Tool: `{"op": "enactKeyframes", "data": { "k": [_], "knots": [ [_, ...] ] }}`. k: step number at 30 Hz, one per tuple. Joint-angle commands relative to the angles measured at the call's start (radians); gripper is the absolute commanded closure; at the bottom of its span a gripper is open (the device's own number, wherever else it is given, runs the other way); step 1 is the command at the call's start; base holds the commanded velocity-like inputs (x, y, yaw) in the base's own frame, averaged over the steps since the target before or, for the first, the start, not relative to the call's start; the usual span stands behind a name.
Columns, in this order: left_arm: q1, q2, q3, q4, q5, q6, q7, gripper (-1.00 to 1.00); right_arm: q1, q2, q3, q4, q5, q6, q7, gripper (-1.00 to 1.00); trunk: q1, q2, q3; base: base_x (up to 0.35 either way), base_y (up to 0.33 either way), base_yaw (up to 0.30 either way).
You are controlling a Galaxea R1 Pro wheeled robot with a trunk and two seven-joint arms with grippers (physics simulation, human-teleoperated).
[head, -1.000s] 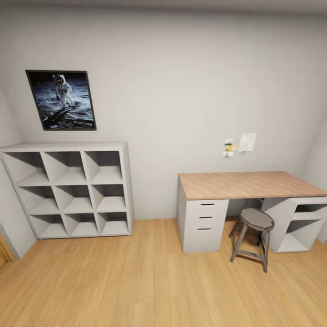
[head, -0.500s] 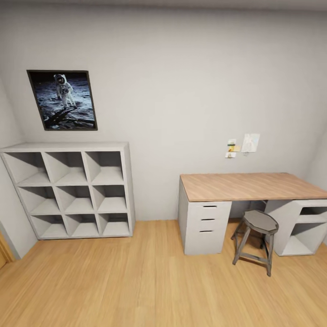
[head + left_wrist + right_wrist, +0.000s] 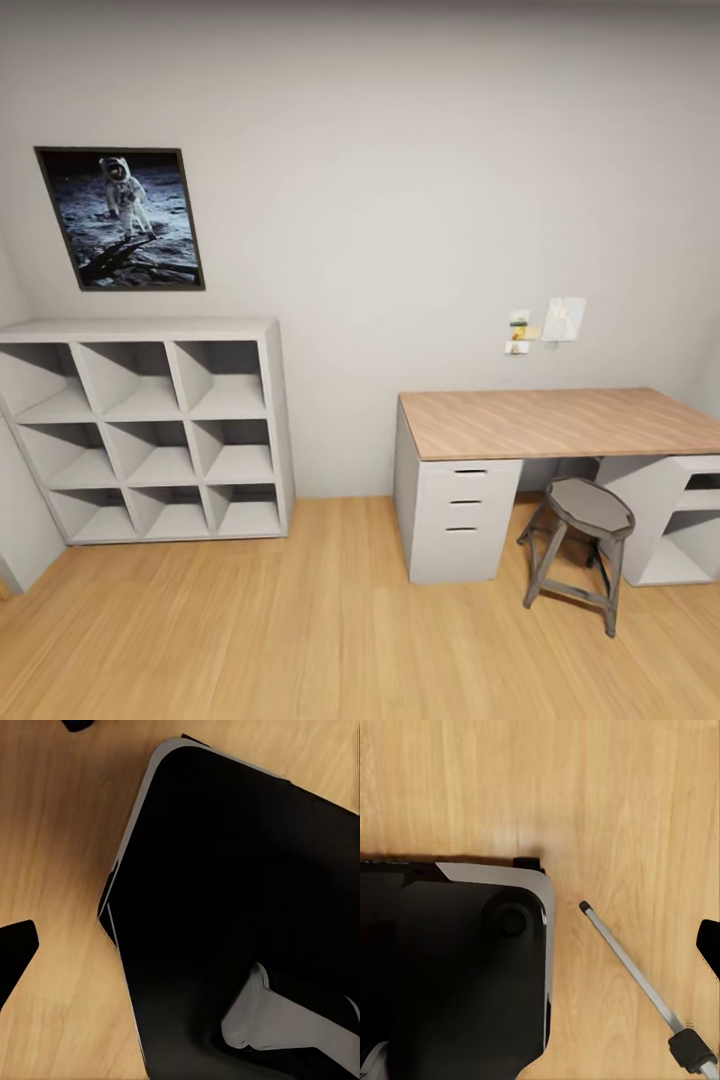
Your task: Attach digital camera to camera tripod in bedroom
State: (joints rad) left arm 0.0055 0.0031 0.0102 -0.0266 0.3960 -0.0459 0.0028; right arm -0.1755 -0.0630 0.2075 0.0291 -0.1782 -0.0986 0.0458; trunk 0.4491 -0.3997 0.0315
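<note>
We face a white wall: a moon poster (image 3: 120,218) on the left above a cube shelf (image 3: 150,430), then a desk (image 3: 560,422) with a stool (image 3: 585,535) on the right. By our right wrist, a silver tripod leg (image 3: 634,971) lies over the wood floor (image 3: 607,810) beside our black base (image 3: 450,967). Whether our grippers are apart or together, we cannot tell.

A white wall (image 3: 400,200) has a moon picture (image 3: 120,218) at ten o'clock. Under the picture stands a grey shelf (image 3: 150,430) with nine open boxes. At four o'clock is a desk (image 3: 555,422) with a wood top and three drawers (image 3: 468,512). A grey stool (image 3: 582,535) stands on the wood floor (image 3: 300,630), touching nothing else.
</note>
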Motion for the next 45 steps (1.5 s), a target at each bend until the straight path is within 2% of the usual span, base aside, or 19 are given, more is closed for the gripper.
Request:
{"op": "enactKeyframes", "data": {
  "k": [1,41,45],
  "knots": [
    [0.001,0.000,0.001,-0.001,0.003,-0.002,0.000,-1.00,-0.001,0.000,0.007,0.003,-0.010,-0.006,0.005,-1.00,0.001,0.000,0.000,0.322,0.000,0.000],
    [0.001,0.001,0.004,-0.001,0.003,-0.005,0.000,-1.00,-0.001,-0.001,0.008,0.003,-0.007,-0.007,0.005,-1.00,0.001,0.000,0.000,0.322,0.000,0.000],
    [0.001,0.004,0.007,-0.005,0.006,-0.009,0.000,-1.00,-0.001,-0.002,0.011,0.002,-0.003,-0.005,0.005,-1.00,0.001,0.000,0.000,0.009,0.000,0.000]
  ]
}}
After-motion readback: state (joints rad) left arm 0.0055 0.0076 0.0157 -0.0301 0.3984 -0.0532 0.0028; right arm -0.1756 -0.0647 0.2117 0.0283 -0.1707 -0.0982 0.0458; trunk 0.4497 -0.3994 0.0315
